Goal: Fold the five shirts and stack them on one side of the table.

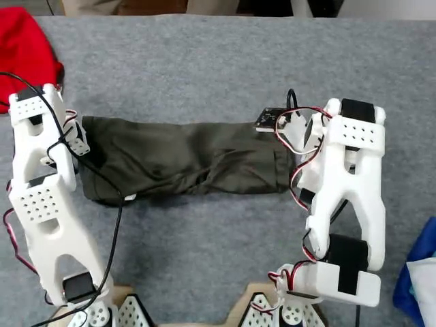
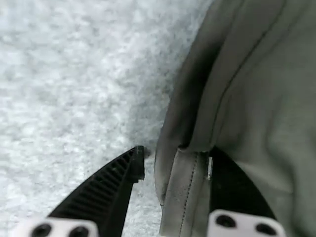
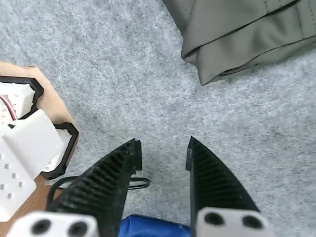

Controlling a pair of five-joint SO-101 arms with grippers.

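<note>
A dark olive shirt, folded into a long strip, lies across the middle of the grey table. My left gripper is at the strip's left end and stands open. One finger rests on the table and the other on the cloth, with the shirt's hemmed edge between them. My right gripper is open over bare table just off the strip's near right corner, holding nothing.
A red shirt is bunched at the far left corner. A blue garment lies at the table's right edge and shows as a blue patch behind my right gripper. The arms' wooden base sits along the near edge.
</note>
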